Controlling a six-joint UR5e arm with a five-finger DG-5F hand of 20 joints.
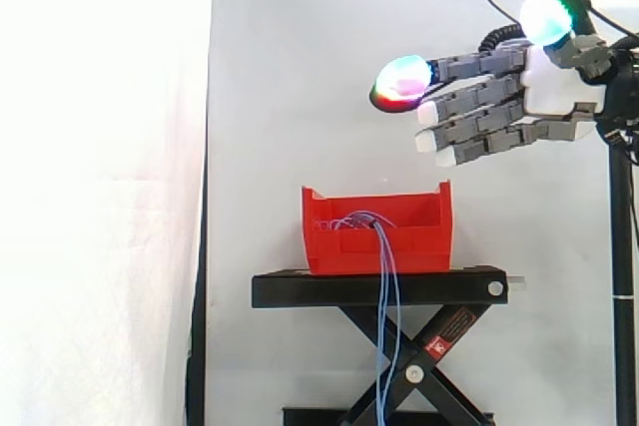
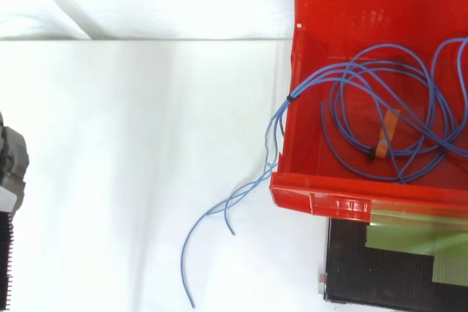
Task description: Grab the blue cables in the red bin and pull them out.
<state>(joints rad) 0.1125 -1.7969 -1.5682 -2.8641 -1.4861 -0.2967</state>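
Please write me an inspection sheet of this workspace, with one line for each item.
Surface: black stand, carrying the red bin.
Job's things: blue cables looped inside the bin, several ends hanging out over one wall.
Clutter: an orange strip on the cable loops in the bin.
Hand: hand open, fingers straight, holding nothing, higher than the bin, toward the side view's right.
Cables: the hanging ends drop past the stand's top.
Surroundings: white curtain behind.

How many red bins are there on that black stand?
1: the red bin sits atop the black stand, with blue cables spilling over its wall. Both views show this same bin.
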